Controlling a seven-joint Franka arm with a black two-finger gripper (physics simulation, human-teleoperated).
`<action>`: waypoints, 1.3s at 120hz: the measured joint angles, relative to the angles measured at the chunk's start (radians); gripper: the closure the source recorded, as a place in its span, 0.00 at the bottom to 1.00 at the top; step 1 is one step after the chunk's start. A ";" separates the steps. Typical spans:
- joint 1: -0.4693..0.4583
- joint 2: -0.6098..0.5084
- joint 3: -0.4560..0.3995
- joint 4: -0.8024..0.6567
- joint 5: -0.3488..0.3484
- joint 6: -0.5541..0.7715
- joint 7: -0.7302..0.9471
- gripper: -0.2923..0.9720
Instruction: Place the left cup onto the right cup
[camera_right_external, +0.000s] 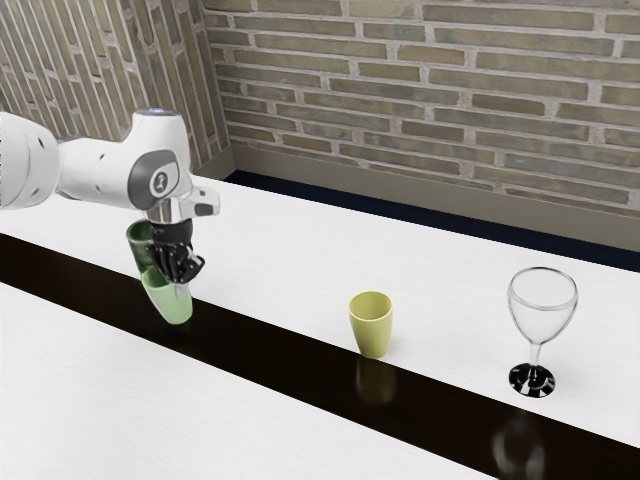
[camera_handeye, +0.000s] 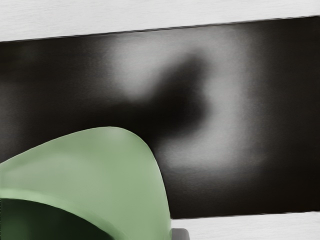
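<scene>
Green cup (camera_handeye: 90, 170), apparently clamped in the jaws, tilts above the black-striped table (camera_right_external: 300, 250) before brick walls (camera_right_external: 450, 90).

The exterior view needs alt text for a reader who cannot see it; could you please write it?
The black gripper holds a tilted green cup over the dark stripe of a white table, at the exterior view's left. A yellow-green cup stands upright at the stripe's back edge, with an empty wine glass further right, before a brick wall.

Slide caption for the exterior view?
Pincer grips the tilted green cup at the black stripe; yellow cup and wine glass stand at the exterior view's right.
</scene>
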 joint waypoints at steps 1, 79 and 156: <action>0.000 0.000 -0.006 0.005 0.001 -0.001 -0.003 0.85; -0.005 0.031 -0.357 0.308 0.064 -0.151 -0.207 0.85; -0.019 0.080 -0.586 0.392 0.122 -0.235 -0.455 0.85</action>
